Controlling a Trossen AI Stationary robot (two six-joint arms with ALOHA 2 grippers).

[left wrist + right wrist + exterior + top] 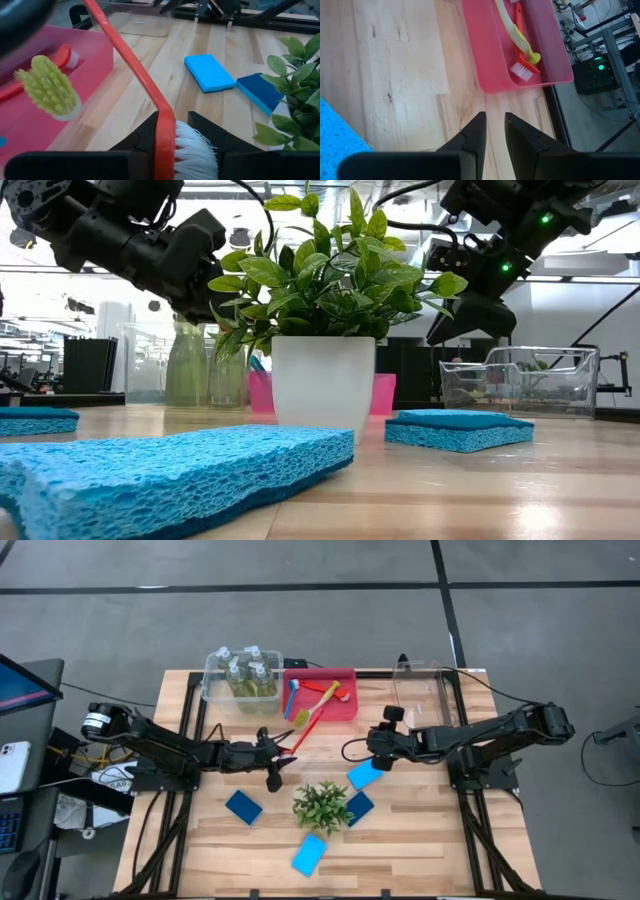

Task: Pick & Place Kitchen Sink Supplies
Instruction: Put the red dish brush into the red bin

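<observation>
Middle of the desk (400, 840) is pretty crowded: the plant (322, 804) sits ringed by four sponges. The red brush (308, 726) slants across the gap toward the pink bin (350, 690). Bare wood along the near edge.

Your two arms are pretty much all black, chunky jointed segments with rounded housings at each joint. The left arm (165, 745) has a round silver-and-black motor cap at its base end, plus loose black cables and some yellow wiring bunched beside it. The right arm (490, 735) has a black cable looping out near its wrist and a small green light glowing on its housing in the low view. Each tool ends in two flat, dark, wedge-shaped fingers (475, 132) with angular facets, mounted on a wide black crossbar. Matte finish everywhere, no markings you can read.
</observation>
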